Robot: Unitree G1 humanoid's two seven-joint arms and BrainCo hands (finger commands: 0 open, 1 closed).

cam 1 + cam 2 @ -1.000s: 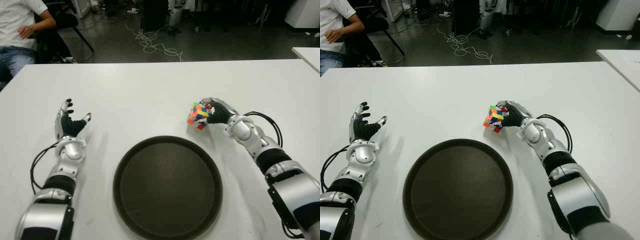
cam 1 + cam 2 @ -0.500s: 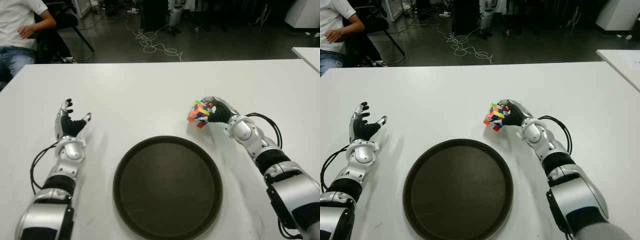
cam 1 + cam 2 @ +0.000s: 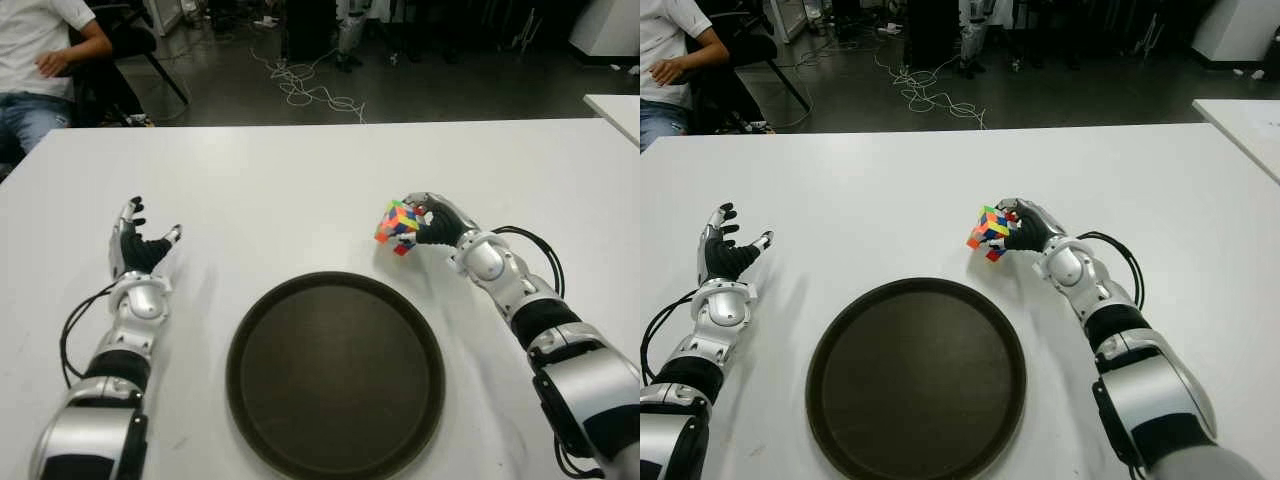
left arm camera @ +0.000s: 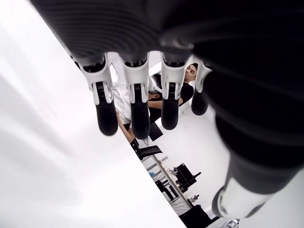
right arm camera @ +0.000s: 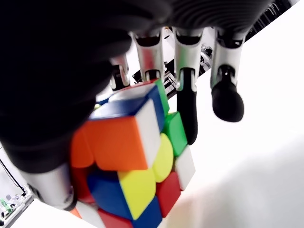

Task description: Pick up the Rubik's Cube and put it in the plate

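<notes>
- Cube has crept a touch higher over the last second, riding along in the right hand. Small change, but I'd read it as the lift being underway, not just a grip test.
- Right fingers are curled around the cube with the thumb on the opposite side. In the wrist view one finger sits tight against a green sticker, while the outermost one looks like it's hanging free next to the cube. So it's a real hold, just not with every finger.
- From the eye views the cube looks clear of the table, sticking out of the fingers on the side facing the left hand, one corner pointing down.
- Plate is nearer the robot than those fingers and off toward its left, well apart from the cube. Nothing in it yet, so my guess is the carry over and the drop are all that's left.
- Left hand hasn't budged: fingers loosely spread, holding nothing, way out on the far side of the plate from the working hand.
- Head count: one cube, one plate, two hands (one busy), plus one person sitting past the far left corner of the table.
</notes>
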